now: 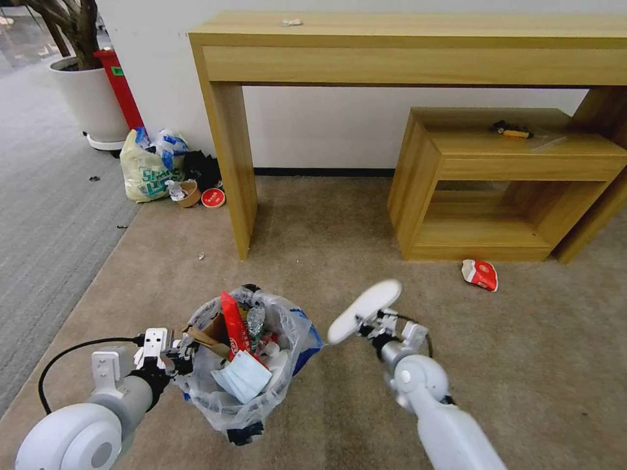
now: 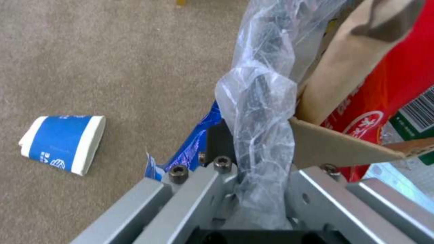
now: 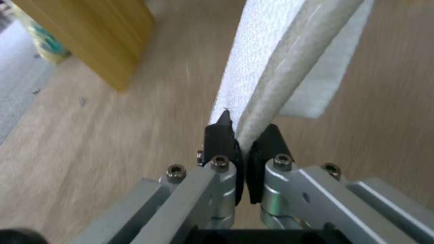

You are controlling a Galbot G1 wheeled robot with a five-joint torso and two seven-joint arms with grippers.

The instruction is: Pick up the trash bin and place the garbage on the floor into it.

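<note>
The trash bin [image 1: 295, 339], black with a crinkly clear liner, hangs just above the beige floor [image 1: 366, 222]. My left gripper [image 1: 185, 354] is shut on its rim; in the left wrist view the liner [image 2: 257, 112] is bunched between the fingers. Inside it lie brown cardboard [image 2: 343, 145], a red wrapper [image 1: 234, 326] and white paper. To the bin's right, my right gripper [image 1: 363, 324] is shut on a white foam insole [image 1: 366, 308], also seen as a strip [image 3: 271, 64]. Garbage left on the carpet: a red wrapper [image 1: 480, 274] and a blue-white cup [image 2: 63, 144].
A long wooden table [image 1: 405, 49] stands against the wall, its leg [image 1: 230, 163] ahead of the bin. A low wooden shelf [image 1: 503, 183] is at the right. A yellowish-green tied bag [image 1: 147, 173] with cups sits left of the leg, beside grey striped carpet [image 1: 46, 215] and a plant pot [image 1: 88, 98].
</note>
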